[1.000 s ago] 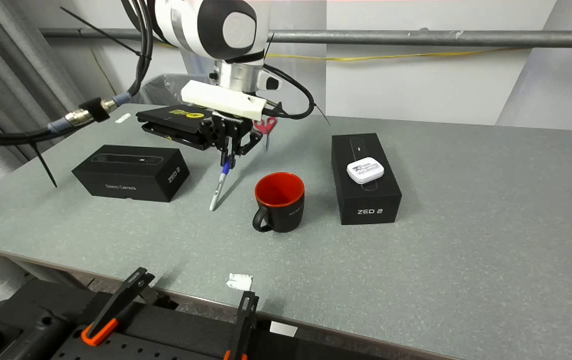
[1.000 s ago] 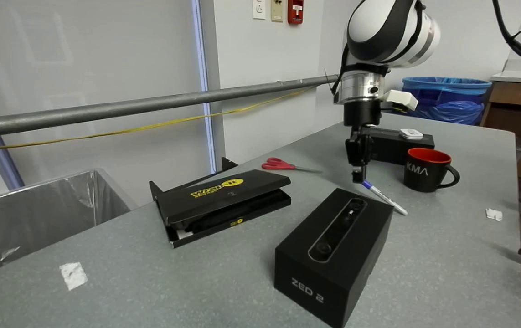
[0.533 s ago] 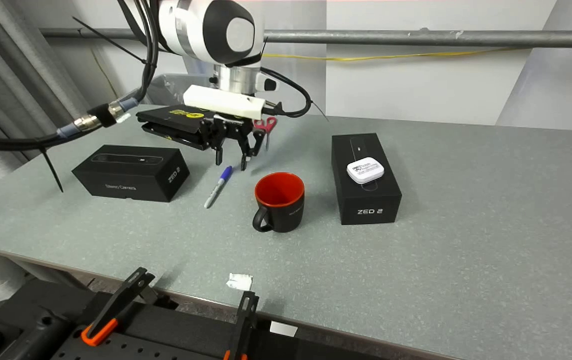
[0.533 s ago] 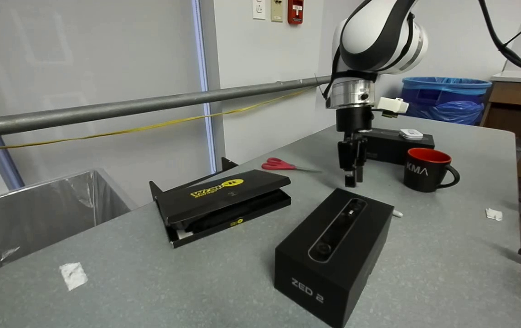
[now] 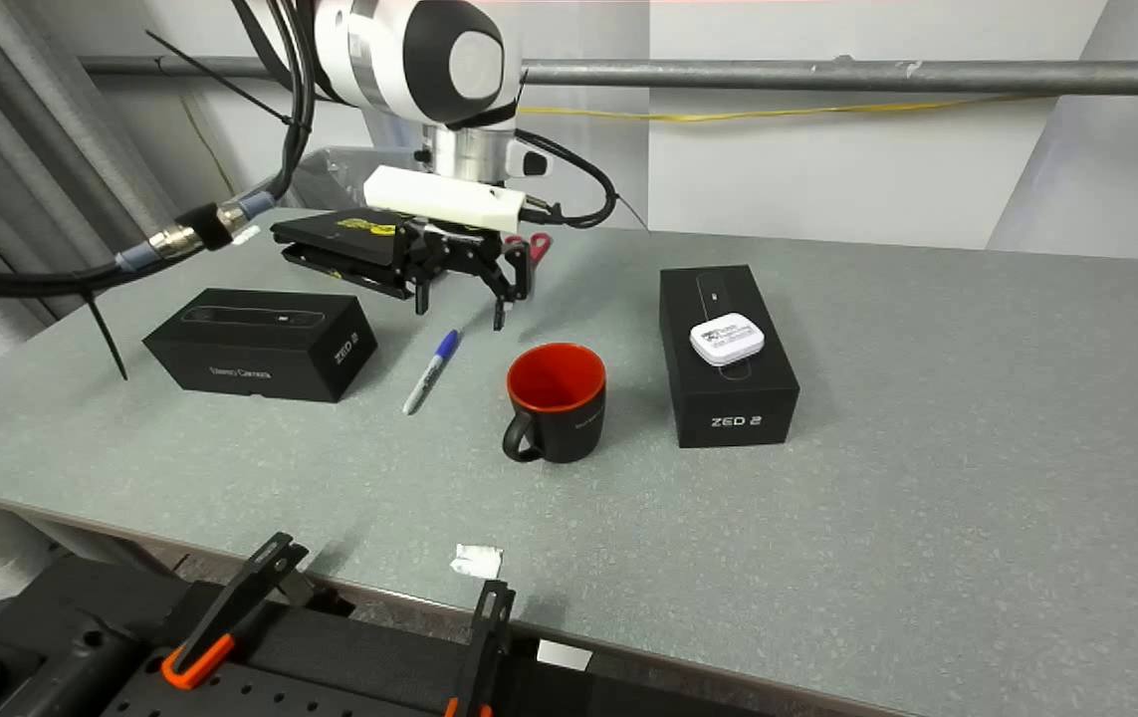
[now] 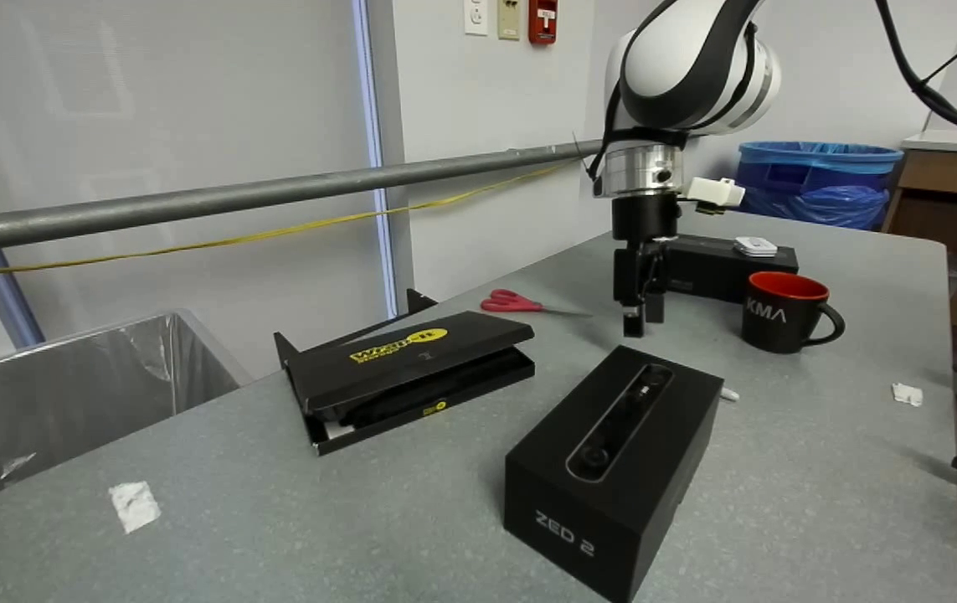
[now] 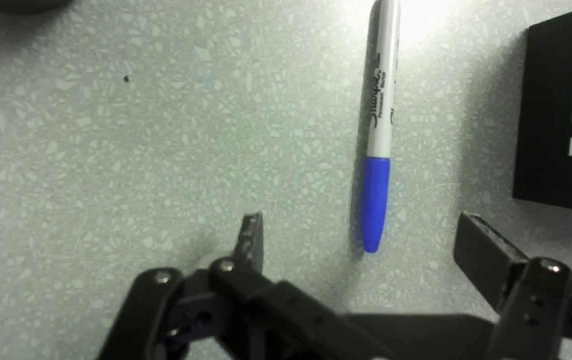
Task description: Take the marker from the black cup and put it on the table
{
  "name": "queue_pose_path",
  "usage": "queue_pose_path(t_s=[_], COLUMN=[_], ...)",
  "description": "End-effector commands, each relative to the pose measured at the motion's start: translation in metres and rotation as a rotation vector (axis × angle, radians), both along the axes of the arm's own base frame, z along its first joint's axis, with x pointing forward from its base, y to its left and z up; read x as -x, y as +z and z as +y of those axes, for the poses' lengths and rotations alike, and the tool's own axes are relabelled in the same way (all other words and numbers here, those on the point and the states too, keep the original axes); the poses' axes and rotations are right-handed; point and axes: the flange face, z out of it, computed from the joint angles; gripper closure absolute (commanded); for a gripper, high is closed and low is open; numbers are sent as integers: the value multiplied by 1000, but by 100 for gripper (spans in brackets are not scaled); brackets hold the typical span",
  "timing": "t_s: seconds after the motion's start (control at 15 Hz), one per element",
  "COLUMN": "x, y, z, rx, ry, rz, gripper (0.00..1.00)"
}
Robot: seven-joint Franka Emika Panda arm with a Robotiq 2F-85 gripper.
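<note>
One marker (image 7: 382, 120) lies flat on the desk (image 5: 907, 498) — outside the black cup (image 5: 569, 423), between it and a ZED 2 box (image 5: 260, 344). The claw (image 5: 460, 308) hangs above the desk near the marker's blue end, jaws spread well apart. A small white case (image 5: 727, 340) rests on a second ZED 2 box (image 5: 733, 393).

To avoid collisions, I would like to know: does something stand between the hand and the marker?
Nothing visible stands between the open hand and the blue-capped Sharpie marker, which already lies on the table. A ZED 2 box and the black mug flank it.
</note>
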Motion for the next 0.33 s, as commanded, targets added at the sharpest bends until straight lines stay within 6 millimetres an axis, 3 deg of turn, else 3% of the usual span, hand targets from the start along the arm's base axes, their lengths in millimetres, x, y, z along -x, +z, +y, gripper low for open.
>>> queue_pose_path(t_s=[0.0,0.27], x=[-1,-2], y=[1,1], z=[0,0], rx=[1,3], ry=[-3,-11], rz=[0,-1], gripper=[0,0])
